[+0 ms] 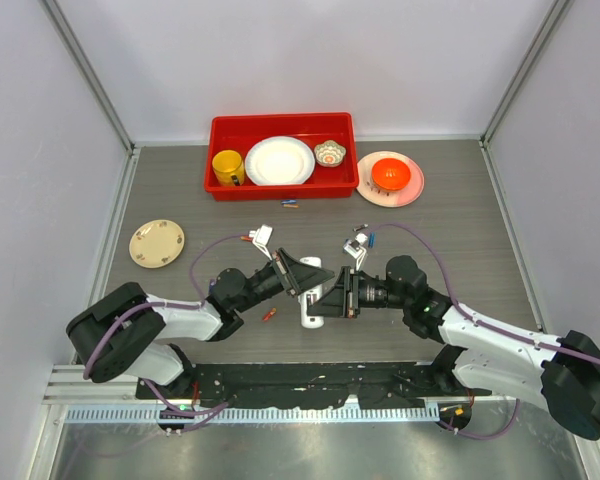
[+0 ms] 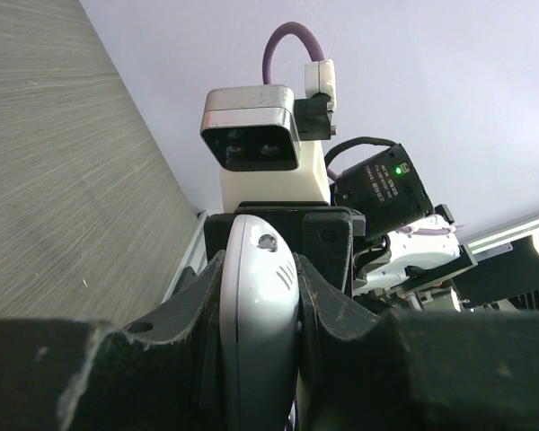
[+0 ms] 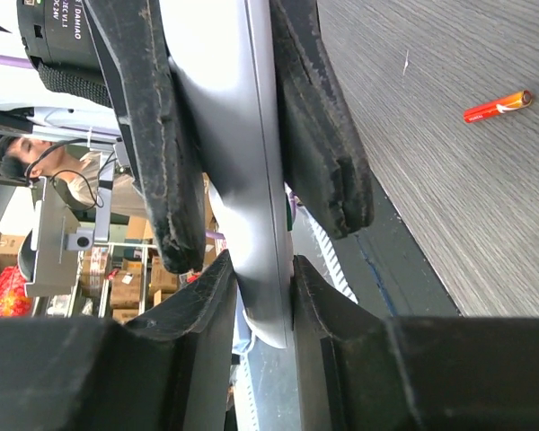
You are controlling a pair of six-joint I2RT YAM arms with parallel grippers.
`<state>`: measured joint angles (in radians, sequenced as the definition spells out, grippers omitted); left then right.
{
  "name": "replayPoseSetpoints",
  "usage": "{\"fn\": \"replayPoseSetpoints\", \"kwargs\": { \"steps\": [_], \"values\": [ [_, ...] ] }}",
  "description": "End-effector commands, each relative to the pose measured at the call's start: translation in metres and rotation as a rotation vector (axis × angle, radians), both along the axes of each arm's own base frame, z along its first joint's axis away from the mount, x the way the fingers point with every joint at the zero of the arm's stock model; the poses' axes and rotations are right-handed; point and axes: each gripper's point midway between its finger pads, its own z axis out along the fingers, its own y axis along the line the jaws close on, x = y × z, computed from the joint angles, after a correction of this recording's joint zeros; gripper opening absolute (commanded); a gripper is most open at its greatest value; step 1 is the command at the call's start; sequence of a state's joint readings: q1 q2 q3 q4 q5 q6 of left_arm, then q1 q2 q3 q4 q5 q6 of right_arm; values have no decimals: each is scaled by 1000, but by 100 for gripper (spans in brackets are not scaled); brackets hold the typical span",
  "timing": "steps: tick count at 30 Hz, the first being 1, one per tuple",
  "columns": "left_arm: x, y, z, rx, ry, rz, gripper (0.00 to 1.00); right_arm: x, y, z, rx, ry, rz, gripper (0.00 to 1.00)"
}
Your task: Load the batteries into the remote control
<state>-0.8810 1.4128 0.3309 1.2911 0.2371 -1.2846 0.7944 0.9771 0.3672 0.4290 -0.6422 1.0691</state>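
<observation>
Remote control (image 1: pixel 309 308) is at the middle of the near side of the table (image 1: pixel 460 250), pinched from both sides, my left gripper (image 2: pixel 260 269) clamped tight across it and my right gripper (image 3: pixel 262 269) too. I see none of the batteries (image 1: pixel 290 205) in it: a few lie by the red tray (image 1: pixel 220 185) and a red battery (image 3: pixel 497 107) lies loose near my grippers. I judge loading hardly begun, every battery left to seat, though the slot is hidden from me

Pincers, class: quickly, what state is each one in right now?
Left pincer: closed, holding the remote control.
Right pincer: closed, holding the same remote control.
</observation>
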Motion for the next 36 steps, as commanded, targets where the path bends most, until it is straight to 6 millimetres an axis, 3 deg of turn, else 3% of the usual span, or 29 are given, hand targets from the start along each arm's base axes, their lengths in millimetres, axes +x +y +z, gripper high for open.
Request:
{"fn": "replayPoseSetpoints", "kwargs": {
  "steps": [1,6,8,9,12,18,28,31,32,36],
  "values": [
    [-10,9,68,-210,-195,-16,0,0,0,11,33,-42,8,26],
    [-12,8,63,-200,-177,-45,1,-1,-1,12,25,-50,15,11],
    [-10,8,59,-193,-167,-60,11,-2,-2,13,12,-62,24,2],
    [-10,8,57,-190,-152,-71,22,-3,-3,13,1,-65,31,1],
    [-7,12,53,-178,-137,-97,42,-4,-7,15,-17,-86,40,1],
    [-10,20,46,-149,-129,-174,56,-7,-18,14,-76,-107,70,1],
    [-31,21,42,-128,-122,-293,55,-2,-21,14,-91,-123,94,1],
    [-34,22,43,-127,-131,-304,43,-1,-20,14,-92,-123,99,1],
    [-35,22,42,-125,-130,-307,35,-1,-21,12,-94,-121,100,1],
    [-38,19,38,-116,-126,-330,32,0,-20,15,-89,-127,105,1]
  ]
}}
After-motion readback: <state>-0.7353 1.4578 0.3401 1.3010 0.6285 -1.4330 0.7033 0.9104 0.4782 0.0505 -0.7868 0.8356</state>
